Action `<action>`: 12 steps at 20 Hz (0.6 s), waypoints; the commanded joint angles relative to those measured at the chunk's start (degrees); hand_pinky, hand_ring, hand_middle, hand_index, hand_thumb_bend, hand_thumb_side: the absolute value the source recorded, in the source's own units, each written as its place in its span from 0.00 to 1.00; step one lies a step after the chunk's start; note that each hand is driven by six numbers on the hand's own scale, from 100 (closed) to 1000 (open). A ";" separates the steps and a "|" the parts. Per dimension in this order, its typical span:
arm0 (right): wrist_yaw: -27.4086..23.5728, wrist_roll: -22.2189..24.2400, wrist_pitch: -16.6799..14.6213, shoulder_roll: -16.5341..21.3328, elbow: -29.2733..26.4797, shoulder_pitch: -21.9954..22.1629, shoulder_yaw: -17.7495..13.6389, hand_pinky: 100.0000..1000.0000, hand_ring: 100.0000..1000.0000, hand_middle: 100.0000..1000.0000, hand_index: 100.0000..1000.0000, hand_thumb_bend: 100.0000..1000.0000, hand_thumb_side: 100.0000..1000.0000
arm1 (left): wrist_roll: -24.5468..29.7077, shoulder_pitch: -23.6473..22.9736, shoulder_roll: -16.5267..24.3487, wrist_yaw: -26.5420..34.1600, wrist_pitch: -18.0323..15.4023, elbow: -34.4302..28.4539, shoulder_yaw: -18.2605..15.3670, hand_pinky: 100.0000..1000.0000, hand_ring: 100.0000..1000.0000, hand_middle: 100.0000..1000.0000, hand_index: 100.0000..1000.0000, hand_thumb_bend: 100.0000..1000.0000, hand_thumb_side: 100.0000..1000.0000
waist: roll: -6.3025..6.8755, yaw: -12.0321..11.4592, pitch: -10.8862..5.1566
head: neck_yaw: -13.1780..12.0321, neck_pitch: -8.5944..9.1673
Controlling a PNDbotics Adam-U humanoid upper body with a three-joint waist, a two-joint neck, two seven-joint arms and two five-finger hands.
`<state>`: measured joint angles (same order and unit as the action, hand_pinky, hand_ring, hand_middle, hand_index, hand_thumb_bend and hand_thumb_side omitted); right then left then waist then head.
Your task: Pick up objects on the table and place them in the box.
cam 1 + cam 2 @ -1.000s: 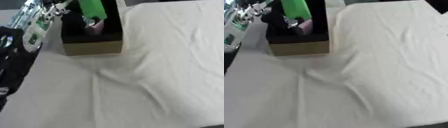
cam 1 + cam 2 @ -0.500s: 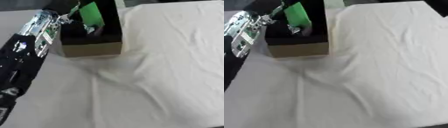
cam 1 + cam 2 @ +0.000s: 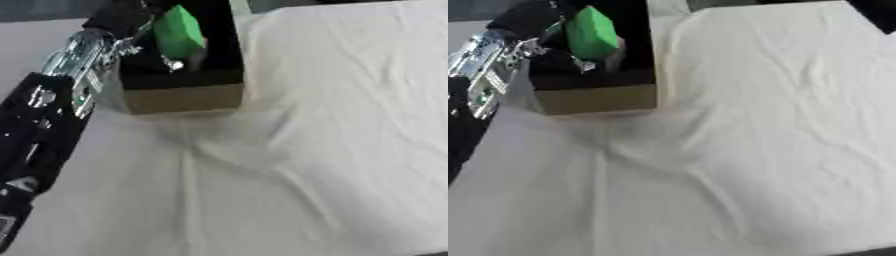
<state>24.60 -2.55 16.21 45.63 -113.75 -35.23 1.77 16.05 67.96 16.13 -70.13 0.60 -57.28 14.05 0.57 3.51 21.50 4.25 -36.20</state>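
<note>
A cardboard box [image 3: 184, 99] with a dark inside stands at the table's upper left. A bright green block [image 3: 179, 36] is tilted over the box's inside, with a small silvery thing [image 3: 175, 64] and a pinkish one just below it. My left arm [image 3: 74, 65] runs up from the lower left along the box's left wall. My left hand [image 3: 122, 15] is a dark shape at the box's far left corner, right beside the green block. The hand is open and not holding the block.
A wrinkled white cloth [image 3: 780, 125] covers the table to the right of and in front of the box. A dark shape [image 3: 877, 9] cuts into the upper right corner of the right eye view.
My left forearm has swung further in from the left edge, alongside the box. The green block sits a little lower in the box than a second ago.
</note>
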 commanded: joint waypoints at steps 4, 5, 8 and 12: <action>-0.40 0.00 0.15 0.96 -0.85 -0.30 -0.67 0.84 0.77 0.69 0.86 0.02 0.98 | 0.73 0.83 0.69 -1.26 0.92 -1.27 -0.86 0.76 0.82 0.83 0.89 0.67 0.84 | -0.20 -0.07 -1.39 | 0.20 -0.30; -0.42 0.00 0.18 0.95 -0.85 -0.23 -0.68 0.84 0.77 0.69 0.86 0.02 0.98 | 0.72 0.85 0.78 -0.92 1.02 -1.74 -0.93 0.75 0.82 0.82 0.89 0.66 0.84 | -0.19 -0.08 -1.45 | 0.22 -0.34; -0.50 0.00 0.20 0.99 -0.85 -0.05 -0.69 0.84 0.77 0.69 0.86 0.02 0.98 | 0.48 1.08 1.26 0.83 1.25 -4.28 -1.14 0.75 0.82 0.82 0.88 0.60 0.85 | -0.11 -0.18 -1.66 | 0.31 -0.47; -0.61 0.13 0.06 0.97 -0.85 -0.13 -0.59 0.84 0.77 0.69 0.86 0.01 0.97 | 1.12 1.31 2.14 2.28 2.36 -7.36 -1.20 0.75 0.81 0.81 0.88 0.59 0.88 | -0.05 -0.35 -2.02 | 0.40 -0.42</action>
<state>24.37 -2.46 16.28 45.62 -113.75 -34.76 1.77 17.08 67.96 16.65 -68.45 2.47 -62.75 13.53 0.63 3.14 21.15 4.52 -36.28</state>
